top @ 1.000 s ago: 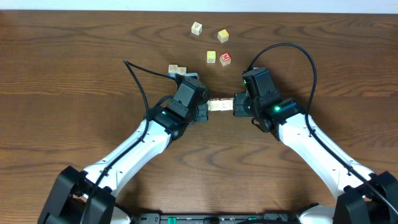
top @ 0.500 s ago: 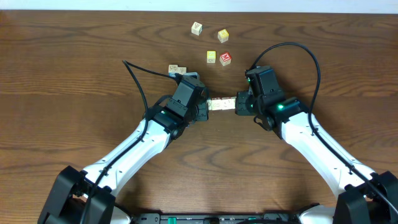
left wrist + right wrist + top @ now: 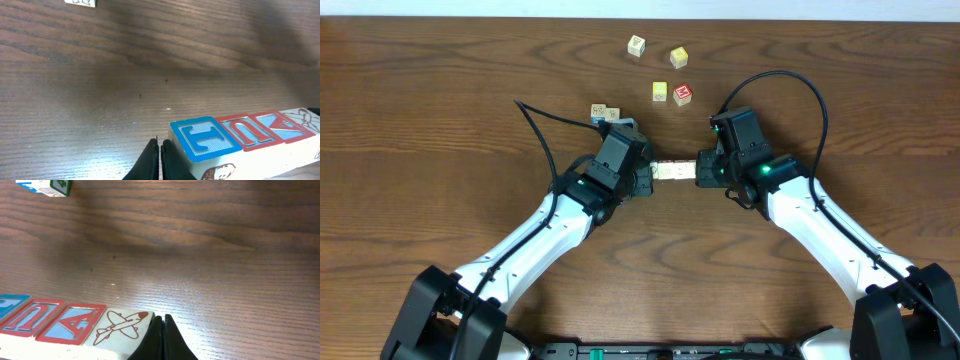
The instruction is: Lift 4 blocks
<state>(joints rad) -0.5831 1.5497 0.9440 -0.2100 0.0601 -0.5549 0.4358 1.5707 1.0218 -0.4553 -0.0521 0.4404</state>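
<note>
The worktop, dark wood grain throughout, carries all items inspected but the row held between the arms. Above it the left arm and right arm converge on its middle, each with its jaws pinched fully together into one narrow tip and enclosing nothing. The blocks, four cream cubes showing T, U, A and an aeroplane, form one straight row filling the gap between the two tips. The left jaws appear to bear end-on against the T cube and the right jaws against the aeroplane cube. In judgement the row is gripped by end pressure alone. It hangs well clear of the worktop. The hazard is buckling. If one arm rises ahead of the other, or the squeeze slackens, the row may hinge at a joint and shed the inner U and A cubes. The narrow tips could also skid off the end faces. A pair of cubes lies beyond the left jaws, and four loose cubes lie farther beyond both, well apart from the row.
</note>
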